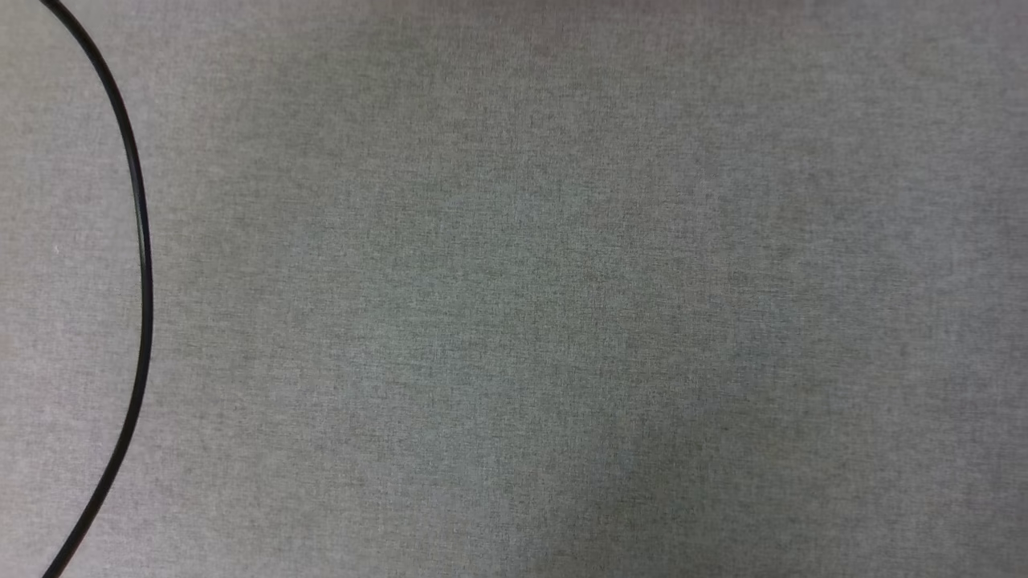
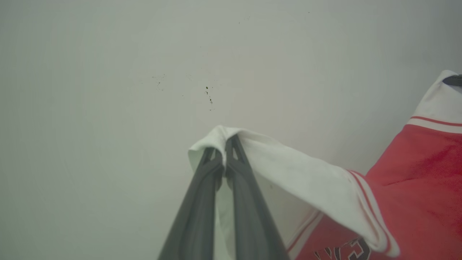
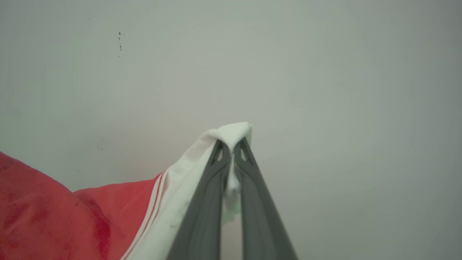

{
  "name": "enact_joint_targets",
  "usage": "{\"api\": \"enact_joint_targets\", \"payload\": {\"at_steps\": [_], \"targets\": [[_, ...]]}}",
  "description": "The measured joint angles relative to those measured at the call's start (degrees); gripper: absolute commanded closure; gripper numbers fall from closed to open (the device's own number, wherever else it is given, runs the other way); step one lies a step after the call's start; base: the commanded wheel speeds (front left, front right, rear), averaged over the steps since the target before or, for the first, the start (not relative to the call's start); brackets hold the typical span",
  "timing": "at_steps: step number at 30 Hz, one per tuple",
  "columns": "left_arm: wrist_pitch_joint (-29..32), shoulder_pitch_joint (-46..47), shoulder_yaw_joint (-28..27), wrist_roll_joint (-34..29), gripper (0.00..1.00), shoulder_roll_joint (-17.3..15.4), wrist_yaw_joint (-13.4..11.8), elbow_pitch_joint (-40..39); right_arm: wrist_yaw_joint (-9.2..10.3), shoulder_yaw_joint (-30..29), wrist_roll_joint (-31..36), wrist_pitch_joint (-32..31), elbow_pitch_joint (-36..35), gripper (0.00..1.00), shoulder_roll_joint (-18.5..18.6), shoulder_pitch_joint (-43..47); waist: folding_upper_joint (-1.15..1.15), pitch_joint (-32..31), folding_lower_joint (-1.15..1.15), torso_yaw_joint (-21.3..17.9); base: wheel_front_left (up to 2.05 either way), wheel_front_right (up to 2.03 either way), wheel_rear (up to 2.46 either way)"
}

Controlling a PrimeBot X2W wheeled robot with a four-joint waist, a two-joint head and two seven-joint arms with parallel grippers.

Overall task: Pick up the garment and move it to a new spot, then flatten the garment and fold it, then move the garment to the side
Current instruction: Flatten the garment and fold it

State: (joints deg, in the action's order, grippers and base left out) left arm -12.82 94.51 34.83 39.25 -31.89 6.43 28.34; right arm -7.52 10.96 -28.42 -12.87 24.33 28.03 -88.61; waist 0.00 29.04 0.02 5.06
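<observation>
The garment is a red jersey-style shirt with white short sleeves and thin red-and-white striped trim where each sleeve meets the body. A sliver of black, white-outlined lettering shows at the bottom edge of the left wrist view. It hangs from two pinched points: one white sleeve edge is bunched and clamped between the fingers of the left gripper, the other between the fingers of the right gripper, while the red body sags between them in soft folds.
</observation>
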Motion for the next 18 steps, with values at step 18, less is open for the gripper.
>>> {"api": "enact_joint_targets", "payload": {"at_steps": [18], "targets": [[-2.12,-25.83,-2.64,1.77,1.00,0.41,-1.09,-0.11,0.00,12.81,-8.22,11.78,7.57,1.00,3.30,19.31,0.00,-3.46,-0.02,0.12,0.00,0.00,0.00]]}}
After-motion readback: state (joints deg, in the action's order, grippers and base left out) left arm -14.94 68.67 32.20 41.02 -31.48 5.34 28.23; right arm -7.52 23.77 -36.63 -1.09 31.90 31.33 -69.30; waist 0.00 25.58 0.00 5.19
